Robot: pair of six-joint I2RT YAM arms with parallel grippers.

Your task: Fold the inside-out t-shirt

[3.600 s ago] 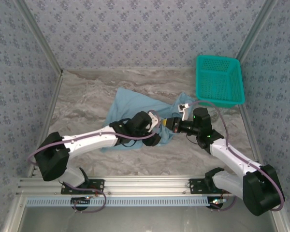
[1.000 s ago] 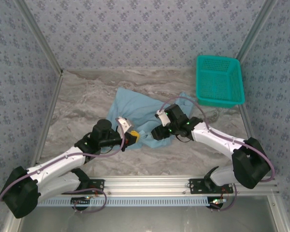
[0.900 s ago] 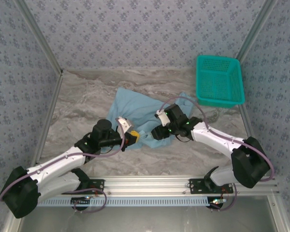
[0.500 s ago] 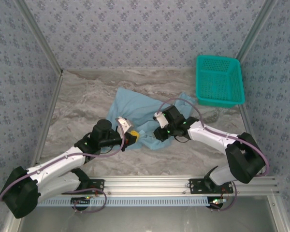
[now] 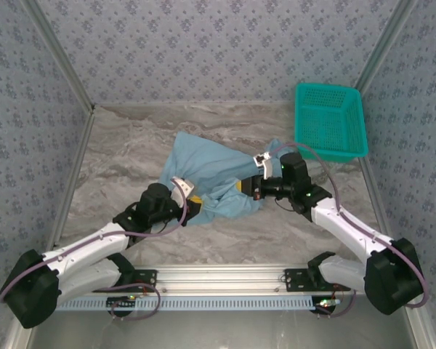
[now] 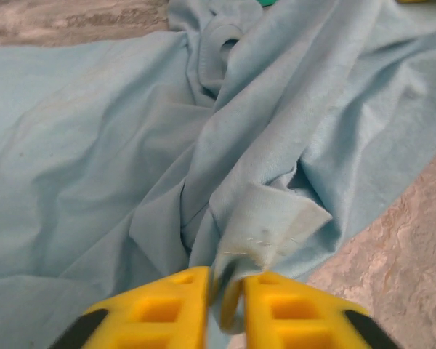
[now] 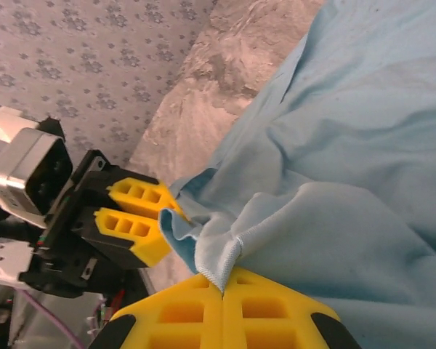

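Nothing legible appears: no words, brand marks, numbers or signs. The t-shirt (image 5: 207, 163) in the middle of the frame shows plain light-blue cloth and stitched hems. The wallpaper (image 5: 203, 43) across the top of the frame carries a small repeated flower pattern, not letters.

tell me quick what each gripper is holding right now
left gripper: slightly open, a hem fold of the t-shirt loose between its fingers
right gripper: closed, pinching a t-shirt edge
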